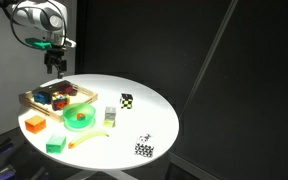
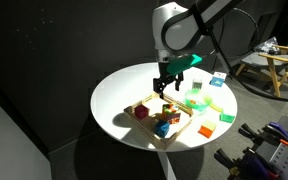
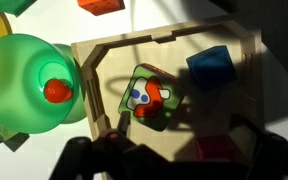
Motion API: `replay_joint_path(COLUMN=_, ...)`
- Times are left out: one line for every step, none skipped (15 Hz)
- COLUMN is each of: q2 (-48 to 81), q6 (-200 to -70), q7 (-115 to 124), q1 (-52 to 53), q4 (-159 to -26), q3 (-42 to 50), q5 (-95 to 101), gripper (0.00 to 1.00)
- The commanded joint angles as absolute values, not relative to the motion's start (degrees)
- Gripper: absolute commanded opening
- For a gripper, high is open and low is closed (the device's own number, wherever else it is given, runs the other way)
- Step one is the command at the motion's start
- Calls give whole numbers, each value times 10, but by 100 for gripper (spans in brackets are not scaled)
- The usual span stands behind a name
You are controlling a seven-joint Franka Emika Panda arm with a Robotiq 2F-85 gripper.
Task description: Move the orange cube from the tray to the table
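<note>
The light wood tray sits on the round white table and shows in both exterior views. My gripper hangs open just above it. In the wrist view the tray rim frames a green patterned cube, a blue cube and a small reddish cube in deep shadow. That cube lies between my dark fingers and looks dark red. Nothing is held.
A round green bowl holding a red object stands beside the tray. A flat orange block, a green block, a yellow piece and two checkered cubes lie on the table.
</note>
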State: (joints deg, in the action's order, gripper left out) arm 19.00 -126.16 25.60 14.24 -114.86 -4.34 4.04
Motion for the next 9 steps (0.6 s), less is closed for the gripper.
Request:
replay_joint_path(q2=212, q6=-1290, q7=280, q1=145, q4=-1143, q3=-39, q5=47, gripper=100)
replay_joint_path(q2=218, q6=-1298, q7=286, q1=147, q4=-1142, q3=-36, q5=49, gripper=100)
replay_joint_path(q2=226, q6=-1307, q7=294, q1=149, q4=-1141, q3=-33, q5=50, gripper=100)
replay_joint_path(q2=232, q6=-1313, q7=302, q1=152, q4=-1141, q3=-30, q5=53, gripper=100)
replay_joint_path(q2=237, q6=-1319, q7=311, q1=154, q4=-1141, q3=-27, q5=54, gripper=100)
replay_joint_path(q2=242, q6=-1323, q7=317, q1=156, q4=-1142, q3=-24, q5=54, gripper=100)
replay_joint_path(q2=246, q6=-1327, q7=326, q1=158, q4=-1143, q3=-20, q5=54, gripper=100)
replay_joint_path(q2=249, q6=-1331, q7=336, q1=161, q4=-1145, q3=-15, q5=54, gripper=100)
replay_joint_path(q2=252, q6=-1333, q7=343, q1=162, q4=-1147, q3=-12, q5=53, gripper=100)
